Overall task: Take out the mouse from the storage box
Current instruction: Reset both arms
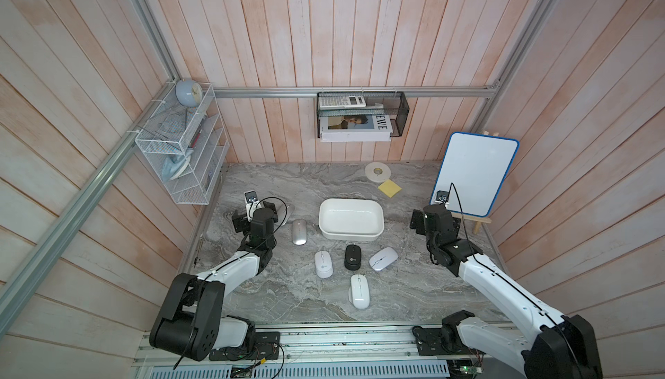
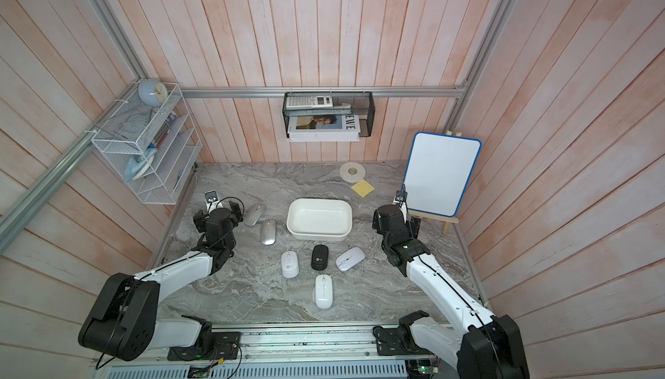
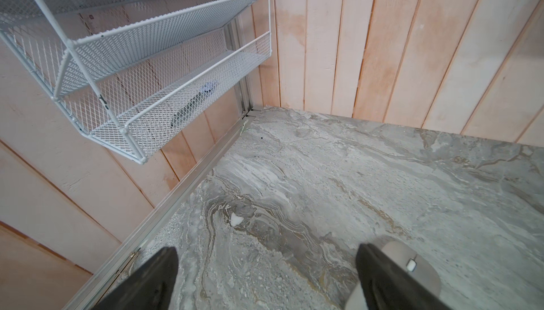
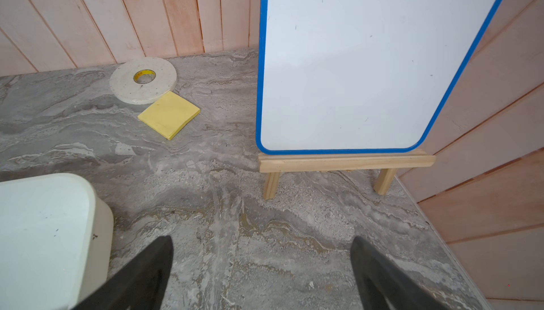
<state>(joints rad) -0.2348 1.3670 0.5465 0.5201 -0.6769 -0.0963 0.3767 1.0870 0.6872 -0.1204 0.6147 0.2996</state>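
Bench (image 1: pixel 414 287): grey marbled slab under everything.
Storage box (image 1: pixel 349 235): white, mid-bench, nothing inside it.
Left fingers (image 3: pixel 153 282): released, wide apart, left of the box.
Right fingers (image 4: pixel 141 273): released, wide apart, right of the box.
Long white mouse (image 1: pixel 360 290): farthest in front of the box.
Silver mouse (image 1: pixel 299 231): just left of the box.
Second silver mouse (image 2: pixel 254 213): farther left, beside a left finger.
Black mouse (image 1: pixel 353 257): just in front of the box, between left white mouse (image 1: pixel 323 264) and right white mouse (image 1: pixel 383 258).

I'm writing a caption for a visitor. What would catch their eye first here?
The empty white storage box sits mid-table. Just in front, a black mouse stands out among three white mice, with two silver ones beside the box. At the back right, a blue-framed whiteboard stands on a wooden easel.
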